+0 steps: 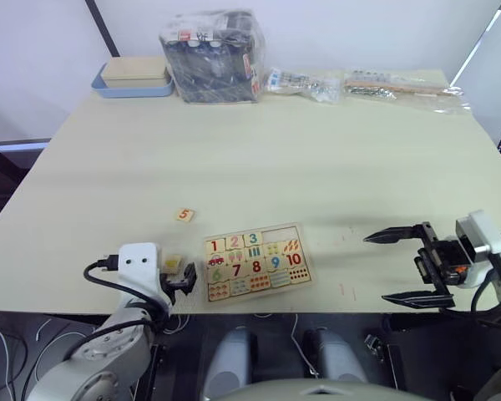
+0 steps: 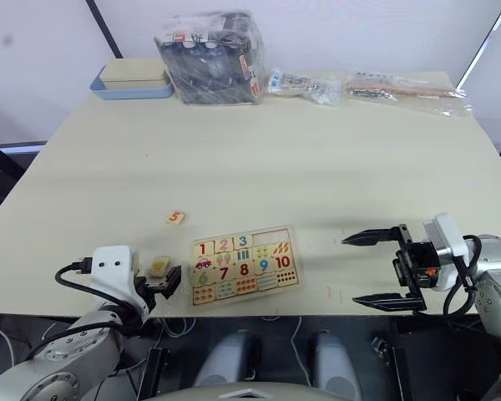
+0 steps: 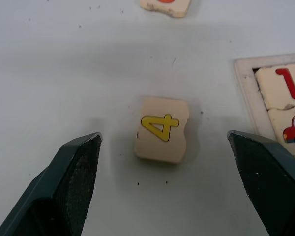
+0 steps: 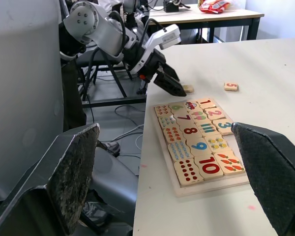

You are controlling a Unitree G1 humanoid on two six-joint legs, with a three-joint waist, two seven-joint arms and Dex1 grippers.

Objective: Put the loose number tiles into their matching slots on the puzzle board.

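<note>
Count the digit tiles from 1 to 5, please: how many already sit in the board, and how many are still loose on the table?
Seated in the puzzle board: 3 (1 tile, 2 tile, 3 tile)
Loose on the table: 2 (4 tile, 5 tile)
Total: 5

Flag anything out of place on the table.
Two tiles lie off the board: the 4 between the open left gripper's fingers, and the 5 farther out. The top row's last two slots are empty.
</note>
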